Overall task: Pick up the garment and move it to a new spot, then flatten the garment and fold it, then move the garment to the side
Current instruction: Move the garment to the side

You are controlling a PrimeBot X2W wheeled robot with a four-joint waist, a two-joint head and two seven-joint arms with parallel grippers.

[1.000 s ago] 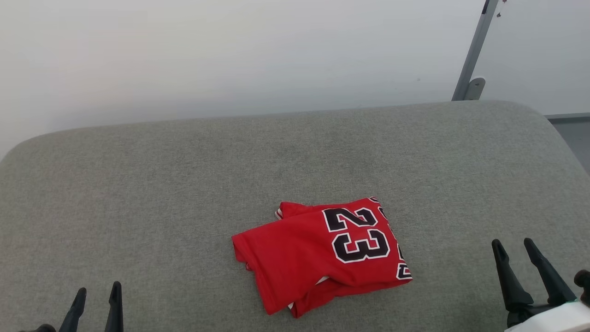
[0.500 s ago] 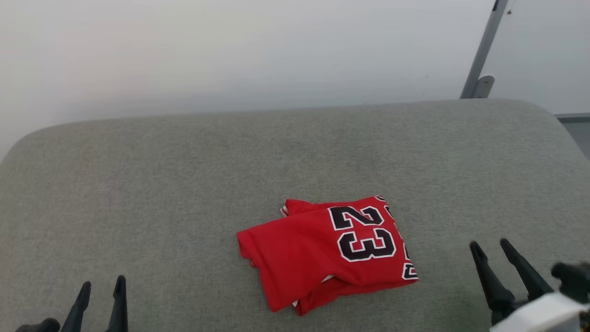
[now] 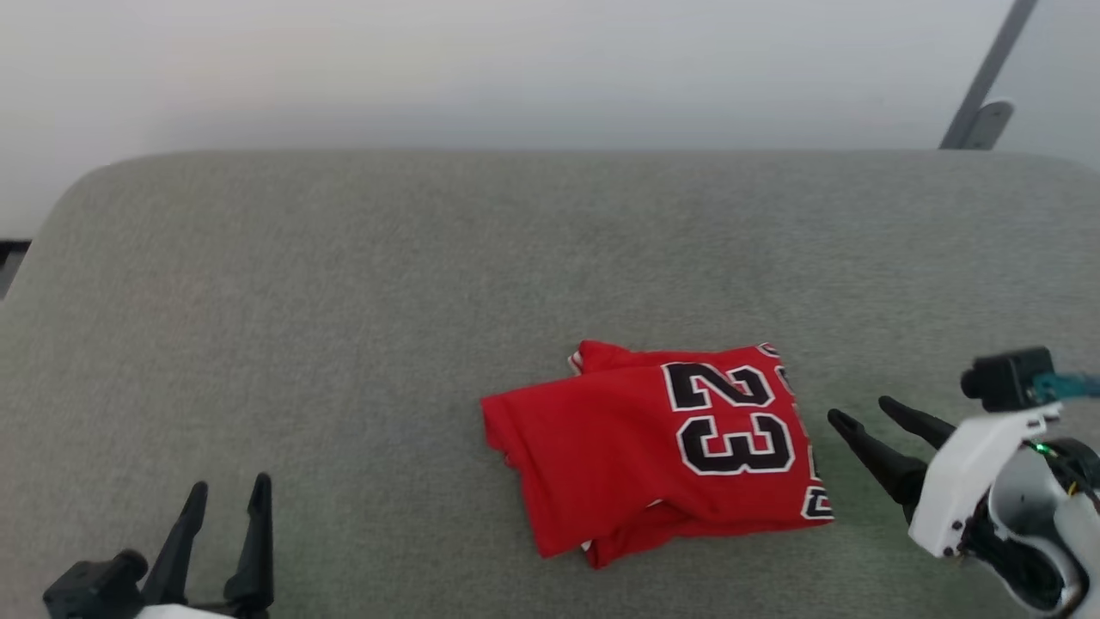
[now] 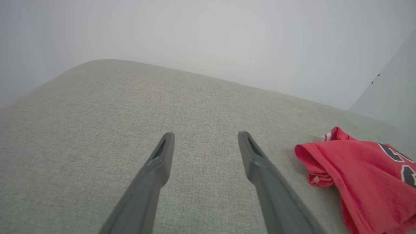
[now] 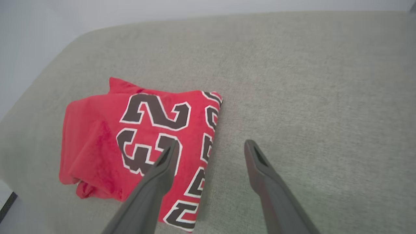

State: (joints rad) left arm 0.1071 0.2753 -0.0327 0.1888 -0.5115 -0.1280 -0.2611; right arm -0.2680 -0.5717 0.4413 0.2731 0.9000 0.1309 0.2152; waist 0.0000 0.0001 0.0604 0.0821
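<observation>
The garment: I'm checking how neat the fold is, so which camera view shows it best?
The head view: the whole garment lies unobstructed on the grey cushion. The right wrist view shows most of it, but a finger of the right gripper overlaps the 23. The left wrist view cuts it off at the frame's right edge.

Seemingly a bare test room: grey fabric-covered pad [image 3: 344,301] under the right gripper [image 3: 858,407], blank white wall [image 3: 430,69] and grey metal post [image 3: 988,73] beyond it.

Left gripper [image 4: 206,143] agape over grey cushion [image 4: 97,107]; garment [image 4: 364,172] right
</observation>
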